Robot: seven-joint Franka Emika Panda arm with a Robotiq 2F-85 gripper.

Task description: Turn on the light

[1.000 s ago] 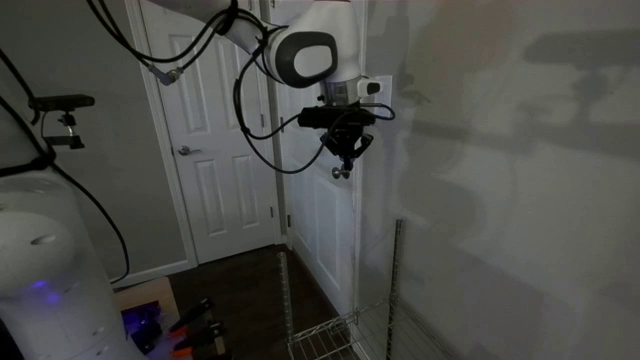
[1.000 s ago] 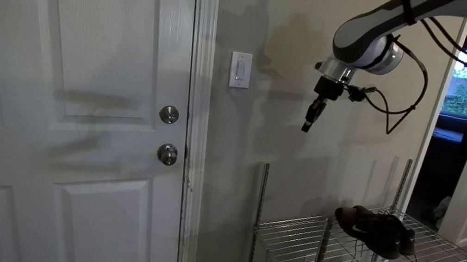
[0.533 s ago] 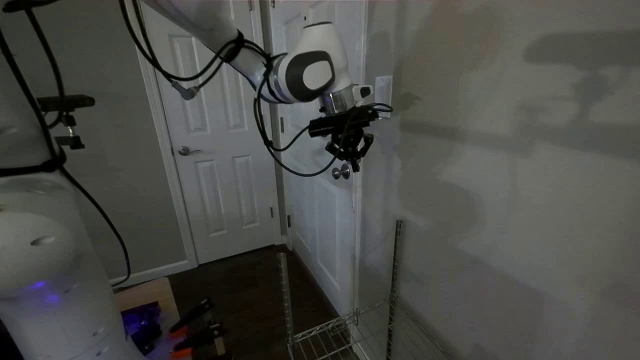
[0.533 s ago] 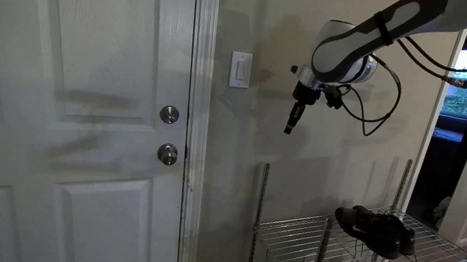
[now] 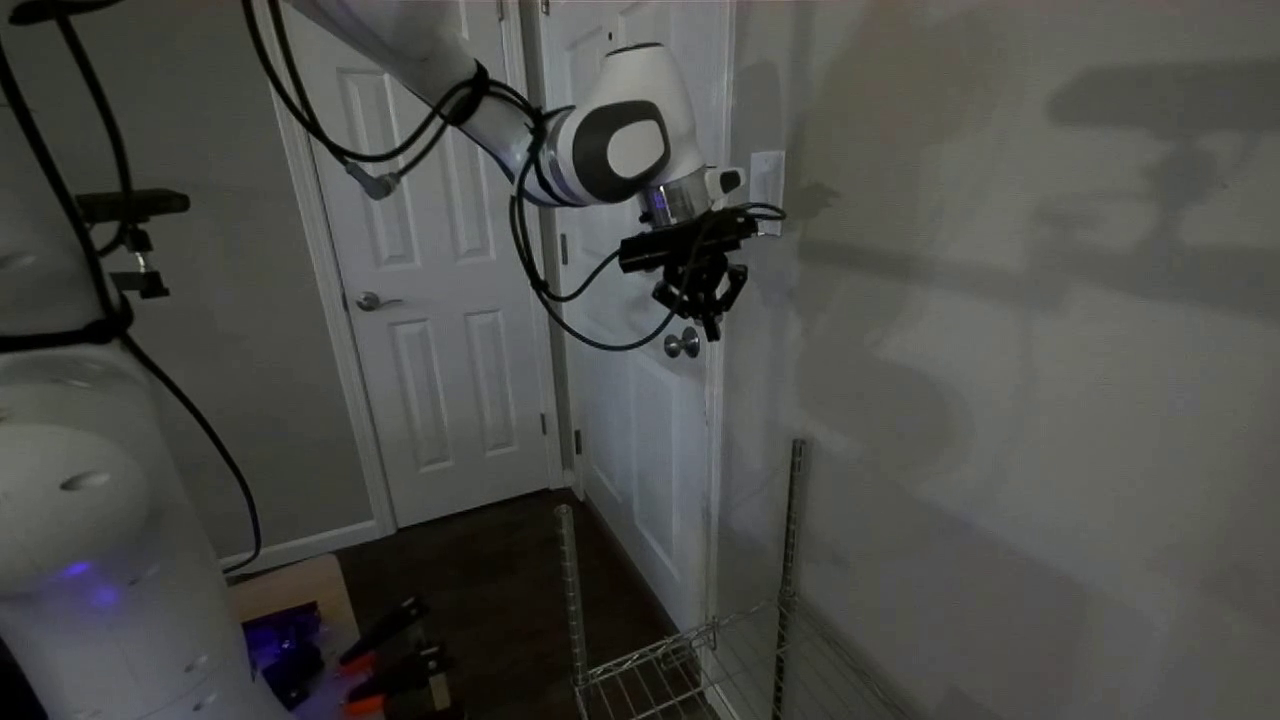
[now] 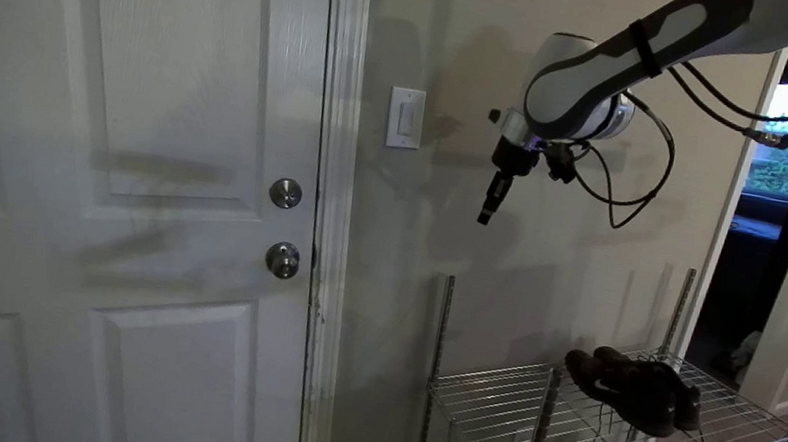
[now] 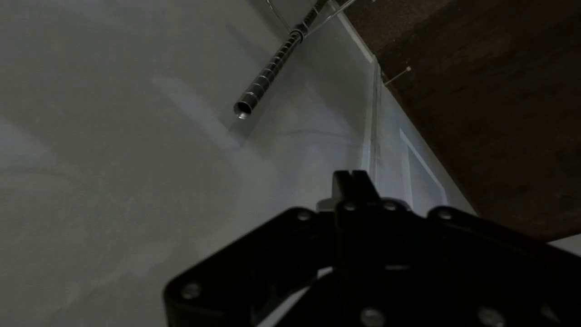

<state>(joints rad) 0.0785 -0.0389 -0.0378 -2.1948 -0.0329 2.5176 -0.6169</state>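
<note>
A white rocker light switch (image 6: 406,119) in a white wall plate is on the wall beside the door frame. In an exterior view the switch plate (image 5: 768,185) shows just behind my wrist, partly covered by it. My black gripper (image 6: 483,220) points down with a slight tilt, to the left of and lower than the switch in that view, apart from it. The gripper (image 5: 712,335) also shows in front of the door knobs in an exterior view. In the wrist view my gripper (image 7: 352,172) has its fingertips together with nothing between them. The switch is out of the wrist view.
A wire shelf rack (image 6: 495,383) with dark shoes (image 6: 632,389) stands below the arm against the wall. Its metal post (image 7: 268,77) shows in the wrist view. A white door (image 6: 184,101) with a deadbolt (image 6: 285,193) and a knob (image 6: 282,260) is beside the switch.
Over the first half second the arm moved nearer the switch and door, its forearm and wrist sinking lower. Since then it has barely moved. The fingers look shut throughout.
</note>
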